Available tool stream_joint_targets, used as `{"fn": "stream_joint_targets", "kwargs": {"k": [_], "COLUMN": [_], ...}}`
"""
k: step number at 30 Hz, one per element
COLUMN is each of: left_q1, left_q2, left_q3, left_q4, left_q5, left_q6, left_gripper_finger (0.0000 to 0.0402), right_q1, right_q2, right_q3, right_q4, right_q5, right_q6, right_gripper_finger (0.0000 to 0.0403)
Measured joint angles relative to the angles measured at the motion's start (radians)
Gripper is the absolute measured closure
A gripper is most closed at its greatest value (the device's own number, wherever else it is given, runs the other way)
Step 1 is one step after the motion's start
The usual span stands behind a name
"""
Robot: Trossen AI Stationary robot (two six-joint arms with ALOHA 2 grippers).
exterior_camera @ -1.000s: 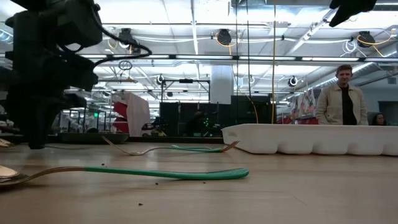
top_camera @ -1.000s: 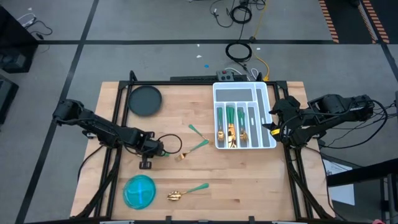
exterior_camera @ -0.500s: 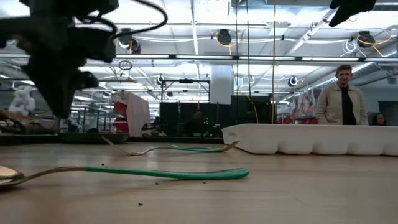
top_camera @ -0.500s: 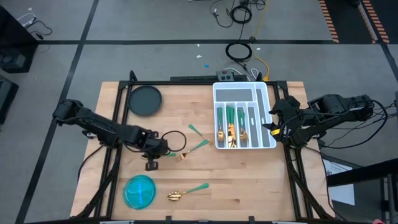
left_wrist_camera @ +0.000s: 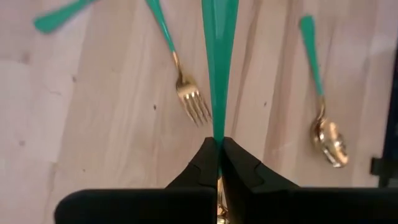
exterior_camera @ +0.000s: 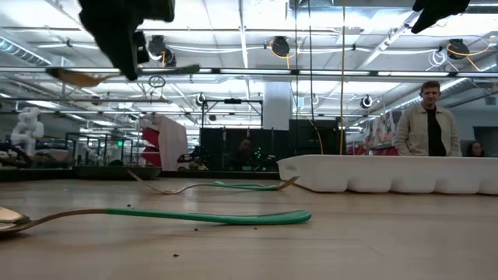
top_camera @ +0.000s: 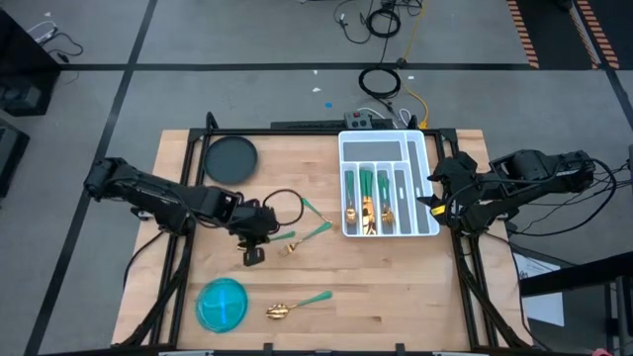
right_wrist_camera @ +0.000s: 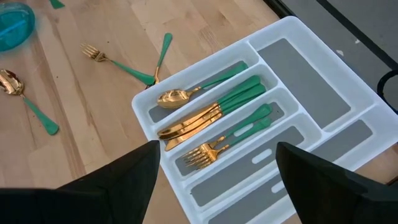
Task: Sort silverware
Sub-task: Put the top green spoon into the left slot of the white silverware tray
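Workshop floor w/ cables behind, butcher-block table (top_camera: 396, 297) under me, a person standing off past the far edge in the low view.

My left gripper (left_wrist_camera: 218, 149) is pinched shut on one piece of silverware (left_wrist_camera: 219, 62). I've got it near the neck, teal handle running out ahead of the fingers, gold head tucked back under them, so can't say if it's a spoon or knife. It's lifted off the wood, up high in the low view. Three pieces lie loose on the table: two forks (top_camera: 315, 232) crossed just beside the gripper, and a spoon (top_camera: 297, 305) near the blue bowl (top_camera: 222, 304). The rest sit in the white tray (top_camera: 388, 145): spoon, knives and forks in neighbouring slots, per the right wrist view.

Handling, my guess: light, stiff, thin metal, polished so prob slippery. A grip this close to the head leaves the long handle free to swing, so a slow carry looks wise. For the flat ones, the handle mid-section seems the best place to pinch, jaws across the narrow width.

Pose: left arm reaches in from the table's left side, raised well above the table toward mid-table, wrist pointing down. Right gripper (top_camera: 435, 193) waits w/ fingers spread wide, hovering at the tray's right edge, holding nothing.
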Motion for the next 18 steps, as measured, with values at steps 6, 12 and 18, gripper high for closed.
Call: {"fn": "stream_joint_targets", "kwargs": {"k": [6,12,18], "left_q1": [0.038,0.079,0.113], "left_q2": [0.0,-0.001,-0.001], "left_q3": [0.119,0.159,0.159], "left_q4": [-0.059,-0.067,-0.049], "left_q5": [-0.012,-0.016,-0.016], "left_q6": [-0.026,-0.086,-0.244], "left_gripper_finger": [0.0396,0.0396,0.0396], "right_q1": [0.0,0.0,0.0], "right_q2": [0.0,0.0,0.0], "right_q3": [0.0,0.0,0.0], "right_q4": [0.004,0.011,0.013], "right_q5": [0.0,0.001,0.001], "right_q6": [0.0,0.0,0.005], "right_gripper_finger": [0.009,0.009,0.009]}}
